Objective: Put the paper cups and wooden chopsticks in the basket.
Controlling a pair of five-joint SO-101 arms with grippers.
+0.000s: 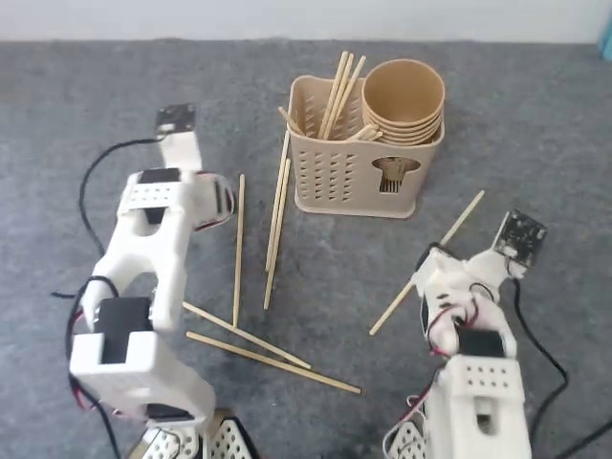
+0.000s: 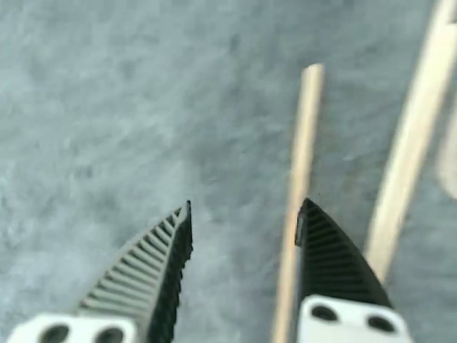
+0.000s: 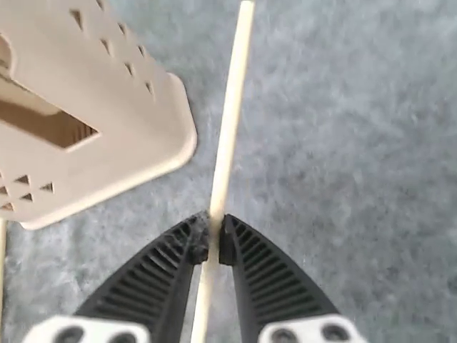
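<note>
The beige basket (image 1: 335,177) stands at the back middle and holds a stack of paper cups (image 1: 404,96) and several wooden chopsticks (image 1: 337,91). My right gripper (image 3: 214,230) is shut on a chopstick (image 3: 232,107) that lies on the grey cloth just beside the basket (image 3: 86,114); from above this chopstick (image 1: 457,228) runs diagonally right of the basket. My left gripper (image 2: 246,207) is open, low over the cloth. A chopstick (image 2: 303,136) lies along the inner side of one of its fingers (image 2: 328,250). From above that chopstick (image 1: 238,249) lies left of the basket.
Two chopsticks (image 1: 278,215) lie flat beside the basket's left wall. Two more (image 1: 258,346) lie side by side near the front between the arms. Another chopstick (image 2: 410,136) runs beside the one at my left gripper. Grey cloth (image 1: 535,143) covers the table.
</note>
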